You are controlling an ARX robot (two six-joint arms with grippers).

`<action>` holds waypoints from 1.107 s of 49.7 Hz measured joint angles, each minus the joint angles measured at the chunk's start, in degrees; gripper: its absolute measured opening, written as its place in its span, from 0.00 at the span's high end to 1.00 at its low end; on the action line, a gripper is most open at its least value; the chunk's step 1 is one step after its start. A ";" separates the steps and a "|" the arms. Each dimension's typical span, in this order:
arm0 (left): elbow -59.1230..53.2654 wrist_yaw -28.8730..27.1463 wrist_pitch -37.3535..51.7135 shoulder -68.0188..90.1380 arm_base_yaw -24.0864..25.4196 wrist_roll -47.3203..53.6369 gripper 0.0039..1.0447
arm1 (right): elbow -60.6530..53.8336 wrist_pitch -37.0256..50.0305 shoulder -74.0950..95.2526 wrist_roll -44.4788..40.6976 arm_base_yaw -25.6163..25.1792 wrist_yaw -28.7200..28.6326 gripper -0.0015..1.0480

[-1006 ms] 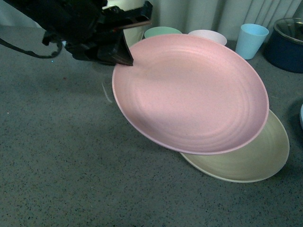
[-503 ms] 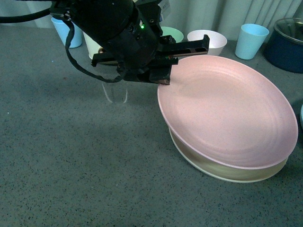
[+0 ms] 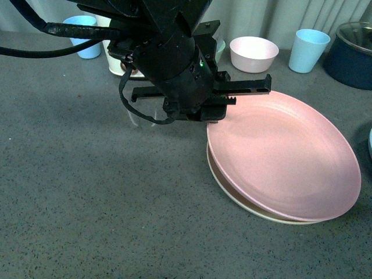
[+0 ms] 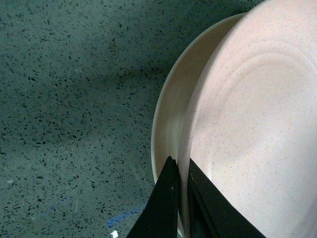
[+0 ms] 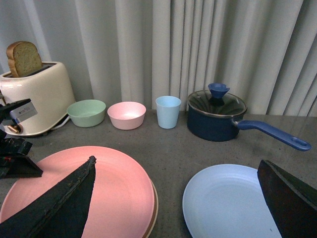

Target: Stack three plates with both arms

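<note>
Countertop (image 3: 70,203), grey and speckled, carries all items noted. The left arm (image 3: 168,58), black and bulky, reaches down to the pink plate (image 3: 285,154) at its rear left edge. The left gripper (image 4: 181,198) is clamped on that plate's rim, one finger above and one below, as the left wrist view shows. The pink plate lies over the beige plate (image 3: 224,185), nearly nested but set slightly off, so a crescent of beige rim shows along the pink plate's left and near edge. Whether the pink plate rests fully on the one beneath cannot be told. The light blue plate (image 5: 233,203) lies flat on the countertop just to the right of the pink plate, apart from it. The right gripper (image 5: 176,162) hangs back in front of the plates with its fingers (image 5: 59,203) spread wide and holding nothing. Behind the pink plate and to its right stands a dark blue lidded pot (image 5: 218,116). Behind it to the left is a cream toaster (image 5: 34,96) with a bread slice (image 5: 24,57) upright in it. Directly behind the pink plate, in a row, stand a green bowl (image 5: 86,112), a pink bowl (image 5: 127,114) and a blue cup (image 5: 168,111).
</note>
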 joint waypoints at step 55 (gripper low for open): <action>-17.35 -5.57 24.41 -17.62 12.07 4.46 0.07 | 0.00 0.00 0.00 0.00 0.00 -0.04 0.07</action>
